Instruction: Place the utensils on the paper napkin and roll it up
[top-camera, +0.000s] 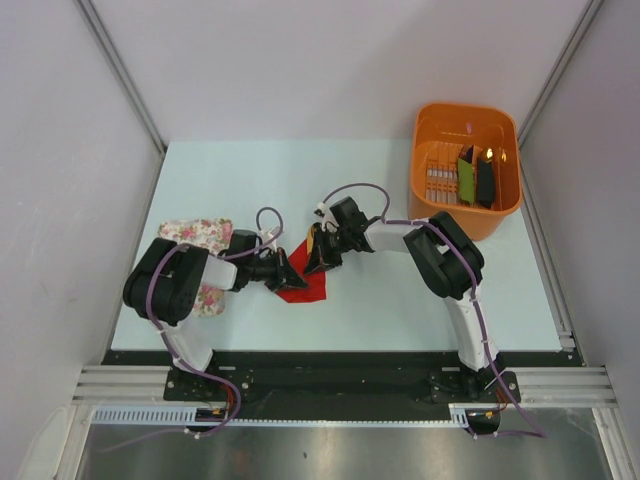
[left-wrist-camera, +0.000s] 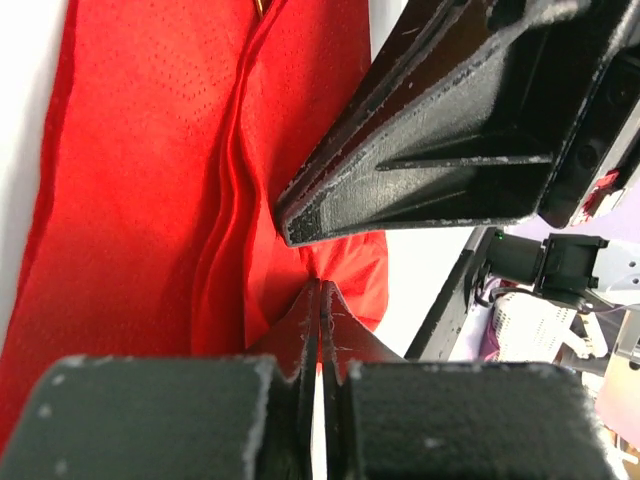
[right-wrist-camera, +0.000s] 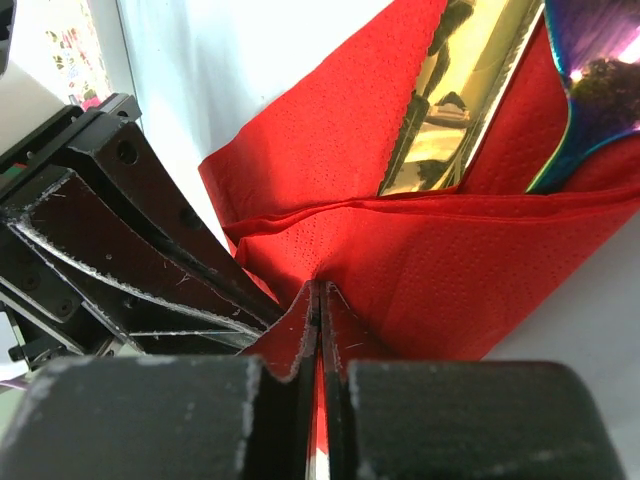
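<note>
orange basket (top-camera: 452, 222), green piece (top-camera: 466, 178), black piece (top-camera: 486, 180) inside, paper napkin (top-camera: 303, 288) apart

paper napkin (top-camera: 310, 287): bright red, fine dotted embossing;
utensils (right-wrist-camera: 452, 100): shiny gold; iridescent blue-purple;
cloth (top-camera: 195, 235): white, pink floral;
basket (top-camera: 445, 215): orange

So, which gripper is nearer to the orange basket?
Right. The right gripper pinches the red napkin, below-left of the orange basket in the top view; the left gripper pinches the same napkin from farther left.
</note>
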